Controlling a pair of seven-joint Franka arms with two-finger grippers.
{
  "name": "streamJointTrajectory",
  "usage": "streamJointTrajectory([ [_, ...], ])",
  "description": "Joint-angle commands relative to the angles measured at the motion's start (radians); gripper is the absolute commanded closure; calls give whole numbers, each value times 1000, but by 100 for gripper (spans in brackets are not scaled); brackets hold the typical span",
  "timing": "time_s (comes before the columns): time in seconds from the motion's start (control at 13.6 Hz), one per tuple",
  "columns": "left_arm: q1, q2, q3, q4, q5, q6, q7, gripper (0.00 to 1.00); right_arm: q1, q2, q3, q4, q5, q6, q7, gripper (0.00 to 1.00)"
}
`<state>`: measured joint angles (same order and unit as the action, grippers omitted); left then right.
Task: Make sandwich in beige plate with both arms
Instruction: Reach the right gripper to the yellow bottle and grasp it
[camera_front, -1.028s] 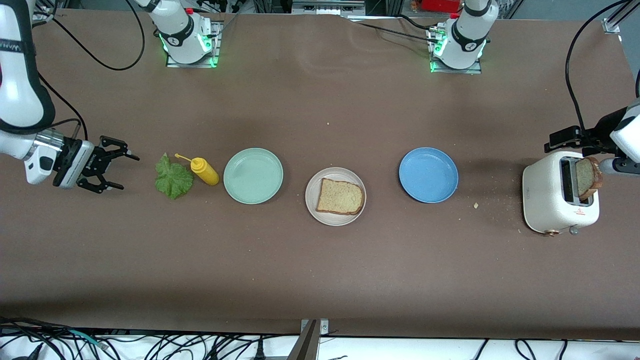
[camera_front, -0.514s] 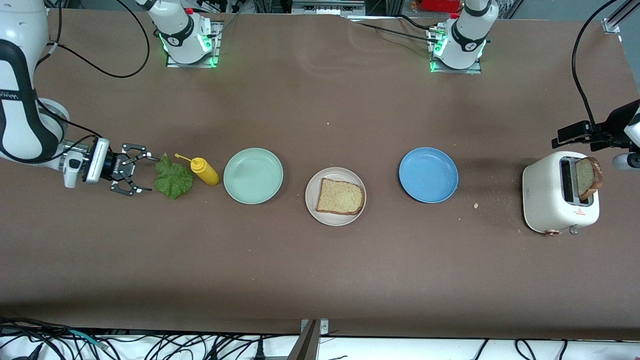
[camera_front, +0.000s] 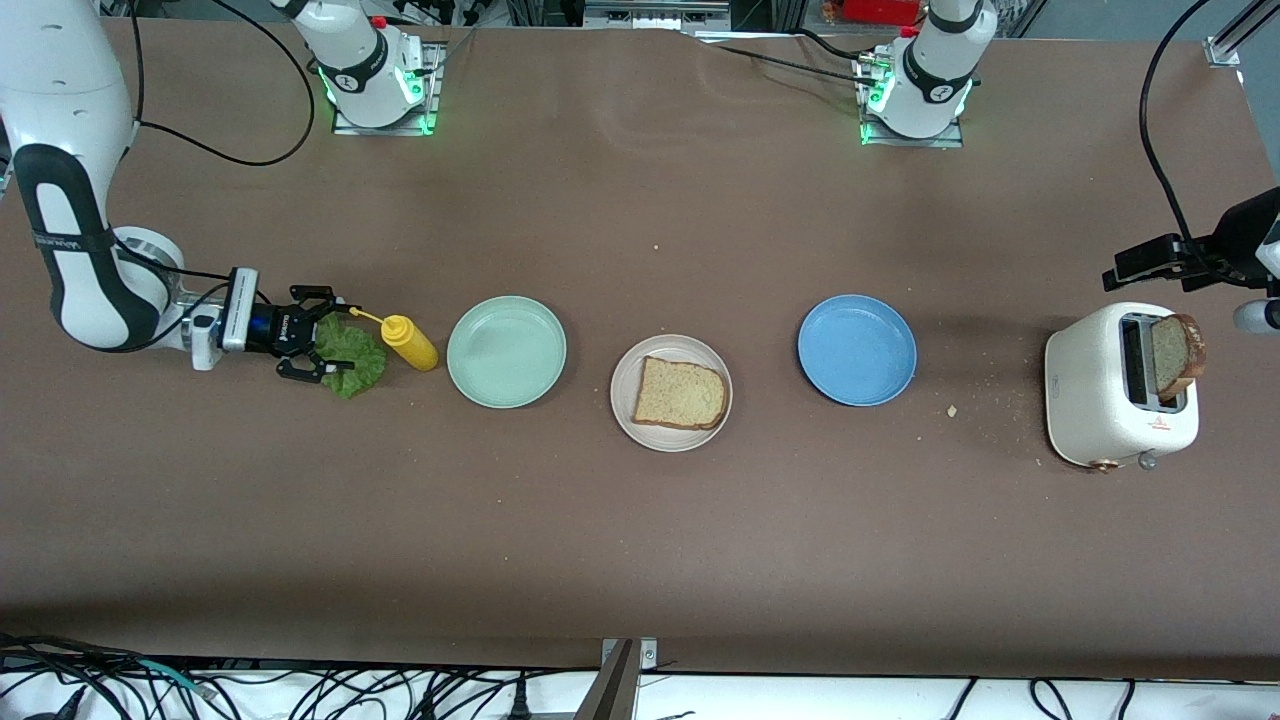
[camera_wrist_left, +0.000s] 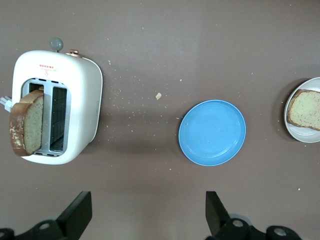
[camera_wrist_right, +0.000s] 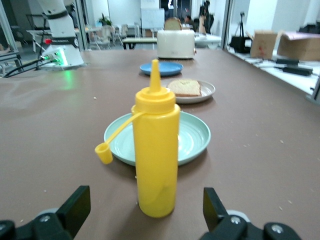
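We see the right gripper (camera_front: 322, 347) low at the right arm's end of the table, its black fingers spread wide on either side of the edge of the lettuce leaf (camera_front: 355, 358), with nothing clamped. In the right wrist view the two fingertips (camera_wrist_right: 75, 205) stand well apart, and the yellow squeeze bottle (camera_wrist_right: 156, 155) stands upright just ahead of them, its small cap dangling on a strap. In the front view that bottle (camera_front: 408, 341) is just beside the lettuce, between it and the mint-green plate (camera_front: 506, 351).

The beige plate (camera_front: 671, 392) sits near the middle of the table, between the mint-green plate and the blue plate (camera_front: 857, 349) and a little nearer to the front camera than both. One slice of bread (camera_front: 680, 393) lies flat on it. The plate holds nothing else.

At the left arm's end of the table stands a white toaster (camera_front: 1110, 398), with a second slice of toast (camera_front: 1175, 354) sticking up out of one slot. A few crumbs lie on the table between the toaster and the blue plate.

The left gripper (camera_wrist_left: 146, 214) hangs in the air above the table just beside the toaster, and its fingers (camera_wrist_left: 79, 212) are spread wide apart and empty. The left wrist view looks straight down on the toaster (camera_wrist_left: 57, 107), the blue plate (camera_wrist_left: 212, 132) and the edge of the beige plate (camera_wrist_left: 292, 132).
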<state>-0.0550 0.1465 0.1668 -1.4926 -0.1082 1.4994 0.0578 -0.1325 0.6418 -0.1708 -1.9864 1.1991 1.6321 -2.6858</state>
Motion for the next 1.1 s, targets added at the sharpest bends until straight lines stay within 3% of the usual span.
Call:
streamJointTrajectory([
  [0.0,4,15,-16,41,35,-12,-15,0,-4,81,7,28,74,-58,-103,0],
  [0.51,-36,-5,-42,51,36,-10,-15,0,16,105,91,26,160,-64,-92,1],
  [0.66,-37,-5,-61,51,96,-10,-15,0,16,108,100,23,169,-66,-92,3],
  [0.73,-34,-2,-85,51,111,-10,-15,0,16,107,100,23,169,-66,-92,20],
  [0.88,-20,5,-89,51,111,-8,-10,0,14,107,100,31,166,-75,-106,73],
  [0.96,-19,5,-87,51,113,-8,-6,0,16,105,100,43,166,-80,-108,90],
  [1.03,-19,5,-87,51,114,-8,-4,0,16,101,100,52,165,-89,-108,100],
])
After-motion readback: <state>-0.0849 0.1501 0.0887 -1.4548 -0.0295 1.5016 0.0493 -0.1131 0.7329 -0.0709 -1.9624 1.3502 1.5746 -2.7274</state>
